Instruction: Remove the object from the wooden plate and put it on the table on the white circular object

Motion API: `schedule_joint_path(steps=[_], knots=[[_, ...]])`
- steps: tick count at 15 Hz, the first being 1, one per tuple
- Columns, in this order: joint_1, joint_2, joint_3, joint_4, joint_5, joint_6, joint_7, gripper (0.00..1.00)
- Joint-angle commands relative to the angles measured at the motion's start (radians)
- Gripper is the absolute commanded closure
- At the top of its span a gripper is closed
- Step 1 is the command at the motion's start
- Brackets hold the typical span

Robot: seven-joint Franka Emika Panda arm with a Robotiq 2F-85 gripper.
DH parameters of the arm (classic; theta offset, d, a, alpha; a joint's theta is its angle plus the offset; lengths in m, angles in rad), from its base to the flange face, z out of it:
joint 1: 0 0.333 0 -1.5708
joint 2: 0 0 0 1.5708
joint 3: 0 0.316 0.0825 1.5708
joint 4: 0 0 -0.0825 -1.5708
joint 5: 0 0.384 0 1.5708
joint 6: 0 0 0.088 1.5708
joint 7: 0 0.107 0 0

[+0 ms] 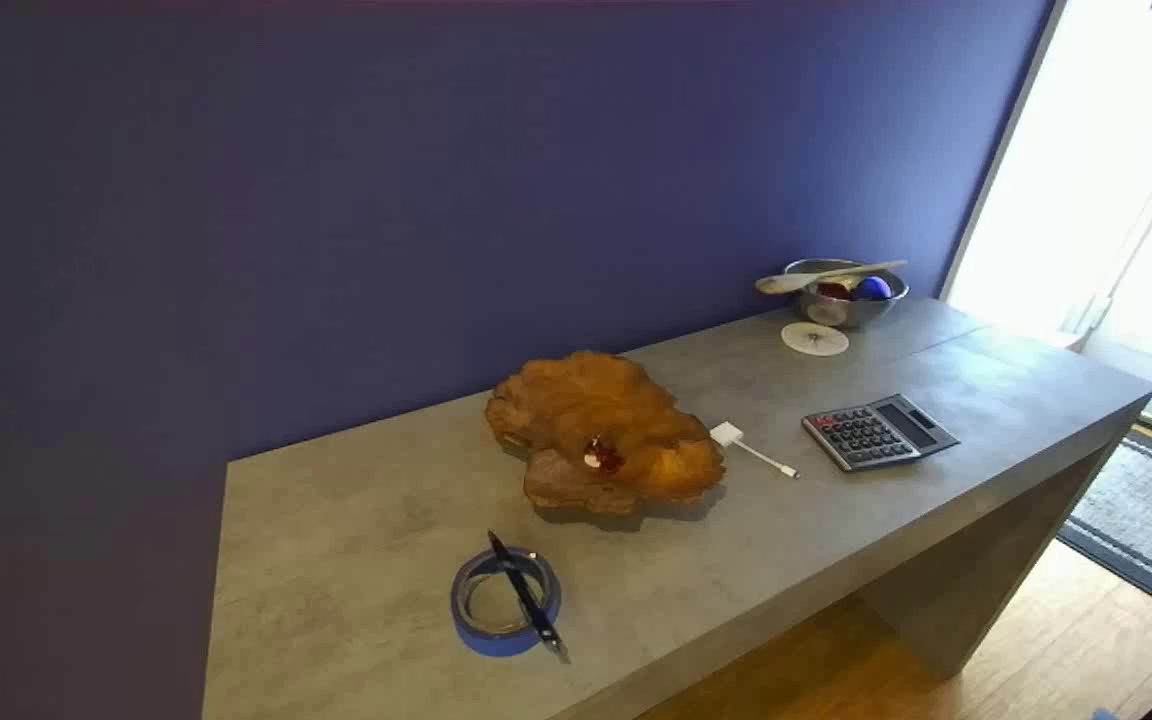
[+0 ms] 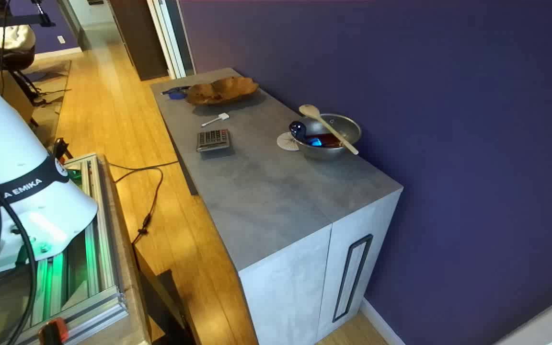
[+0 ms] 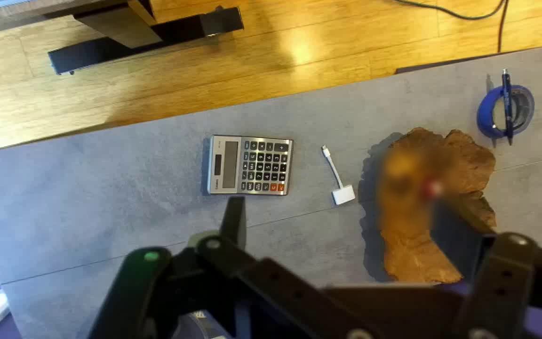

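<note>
The object, tiny, whitish and reddish, lies on the wooden plate, a lumpy orange-brown slab on the grey table. In the wrist view the object is blurred, close to the right-hand fingertip in the picture, with the plate below. The plate also shows in an exterior view, where its rim hides the object. The white circular object lies flat beside the bowl, also in an exterior view. My gripper is open and empty above the table, out of both exterior views.
A grey calculator and a white adapter cable lie between plate and disc. A blue tape roll with a pen is near the plate. A metal bowl with a wooden spoon stands by the purple wall.
</note>
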Motion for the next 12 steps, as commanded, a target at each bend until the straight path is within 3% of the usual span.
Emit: schedule_joint_path(steps=[1, 4, 7, 9, 12], knots=[[-0.008, 0.000, 0.006, 0.003, 0.003, -0.004, -0.003, 0.00], [0.006, -0.011, -0.004, -0.112, 0.127, 0.209, -0.007, 0.00], [0.059, 0.131, 0.035, -0.105, 0.278, 0.409, -0.021, 0.00], [0.068, 0.275, 0.092, 0.005, 0.228, 0.458, 0.037, 0.00], [0.055, 0.459, 0.154, 0.183, 0.008, 0.390, 0.168, 0.00]])
